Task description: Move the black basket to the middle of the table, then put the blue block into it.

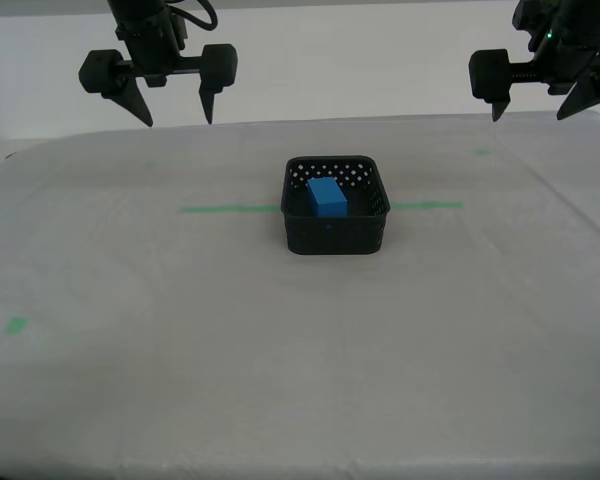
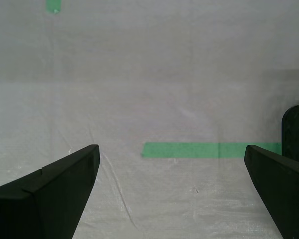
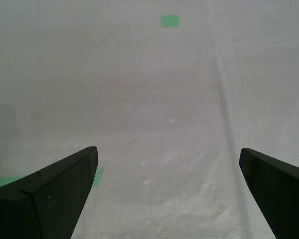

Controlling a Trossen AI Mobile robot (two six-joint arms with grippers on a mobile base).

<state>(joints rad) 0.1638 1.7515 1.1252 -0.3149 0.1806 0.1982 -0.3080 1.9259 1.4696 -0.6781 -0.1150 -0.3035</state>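
Observation:
The black basket sits mid-table in the exterior view, across the green tape line. The blue block lies inside it. My second gripper hangs open high at the exterior view's upper left, well away from the basket. Its wrist view shows spread fingers, the tape line and a sliver of the basket. My first gripper hangs open high at the exterior view's upper right. The first wrist view shows cloth and green tape marks between its fingers.
The table wears a whitish-grey cloth. Small green tape marks lie at the exterior view's lower left and far right. The far edge runs just below the grippers.

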